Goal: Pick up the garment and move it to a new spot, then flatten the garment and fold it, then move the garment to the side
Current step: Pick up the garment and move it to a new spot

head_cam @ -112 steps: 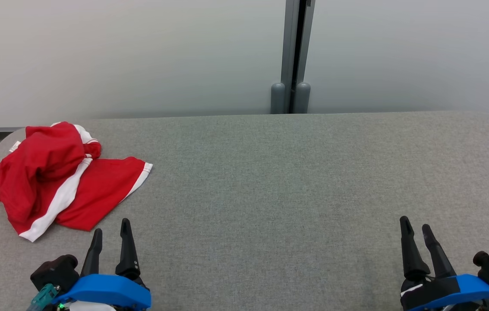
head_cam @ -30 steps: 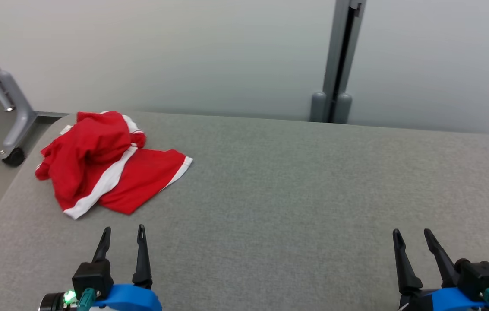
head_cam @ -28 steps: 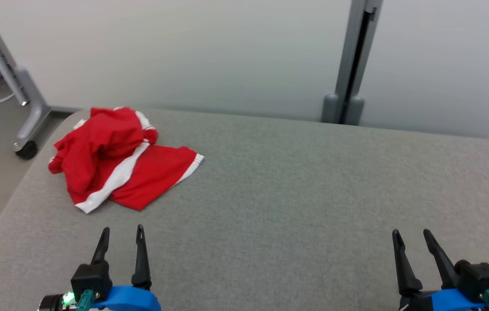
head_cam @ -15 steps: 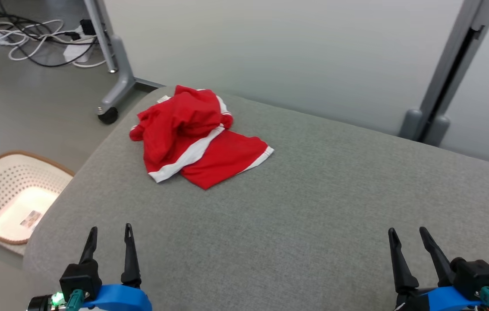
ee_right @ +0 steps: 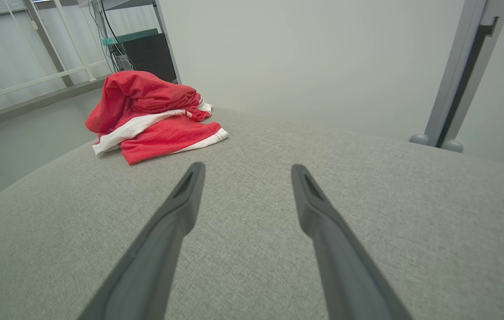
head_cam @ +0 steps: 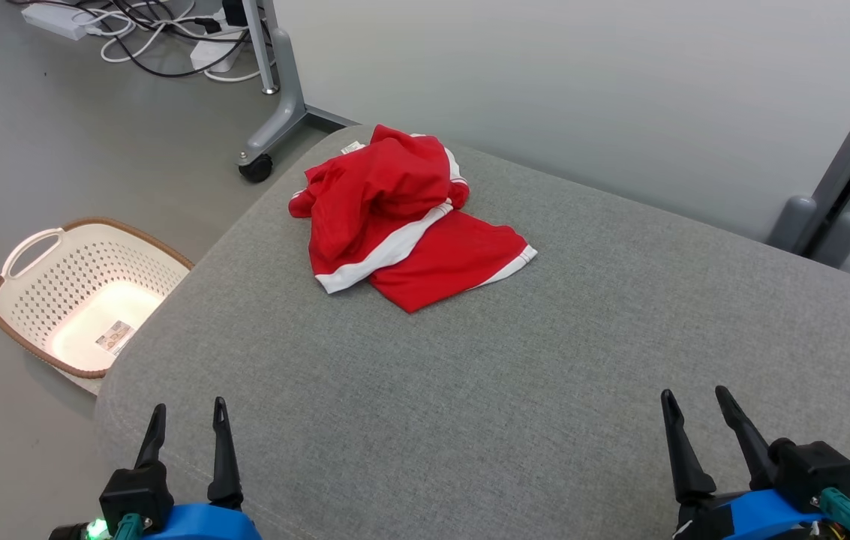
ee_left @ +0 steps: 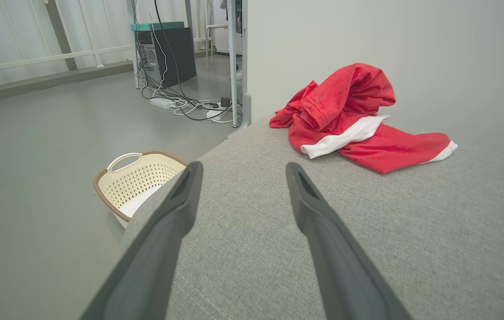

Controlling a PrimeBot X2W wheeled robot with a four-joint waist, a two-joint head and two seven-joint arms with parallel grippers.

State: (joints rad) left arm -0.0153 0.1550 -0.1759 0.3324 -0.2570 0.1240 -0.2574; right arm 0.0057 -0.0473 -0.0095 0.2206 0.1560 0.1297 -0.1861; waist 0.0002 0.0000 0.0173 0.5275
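- The garment (head_cam: pixel 402 217) (red shorts by the look, white trim) is found crumpled at the far left corner of the bench (head_cam: pixel 470 390), close to its left edge. Nothing is touching it.
- It is bunched and raised at its far-left end. One flat panel is spread out toward the middle of the bench. The long axis is judged to run diagonally, far-left to near-right.
- The white stripe (head_cam: pixel 372 259) is turned toward the near side, so this is the edge that is presented to the robot.
- The left gripper (head_cam: pixel 190 406) is held over the near left edge of the bench, fingers apart and empty. The garment lies ahead of it and somewhat to the right, well apart.
- The right gripper (head_cam: pixel 693 392) is held at the near right, fingers also apart and empty. The garment lies far ahead of it and well to the left, across most of the bench.
- The left arm is judged the nearer one, so the first pick is expected from that side, with a forward reach.
- A basket (head_cam: pixel 27 247) is seen on the floor just beside the left edge of the bench. A slip to the left could carry the cloth over that edge.
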